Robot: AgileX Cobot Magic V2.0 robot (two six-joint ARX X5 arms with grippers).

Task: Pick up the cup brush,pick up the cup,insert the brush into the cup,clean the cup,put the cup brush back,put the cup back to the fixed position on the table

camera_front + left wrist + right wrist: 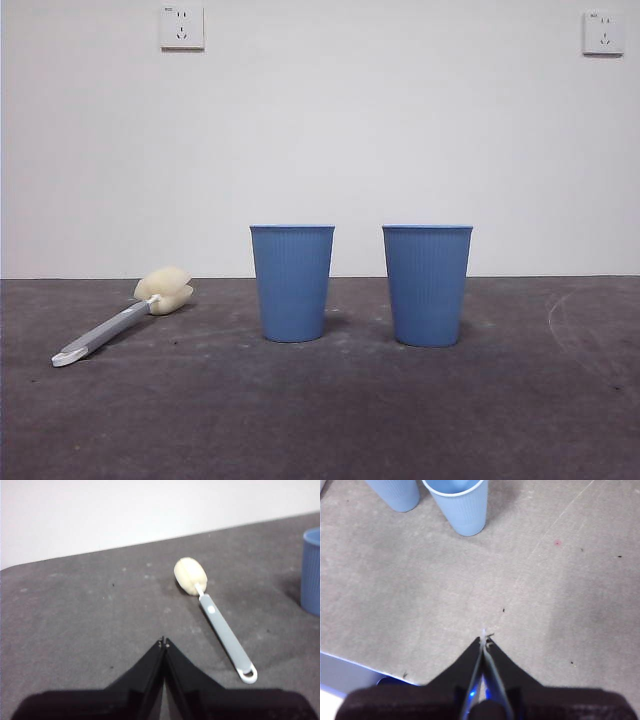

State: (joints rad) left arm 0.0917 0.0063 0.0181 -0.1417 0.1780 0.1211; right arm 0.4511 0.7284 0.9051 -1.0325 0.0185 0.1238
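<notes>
The left gripper (163, 641) (jaws closed, empty) should open and grasp the cup brush (216, 618) mid-handle, lying just ahead.

Two light-blue ribbed cups, one (292, 283) and another (427, 285), are standing before me, one cup brush (122, 316) is lying on the table (320, 420), and two wall sockets (182, 27) (603, 32) are showing behind.
</notes>
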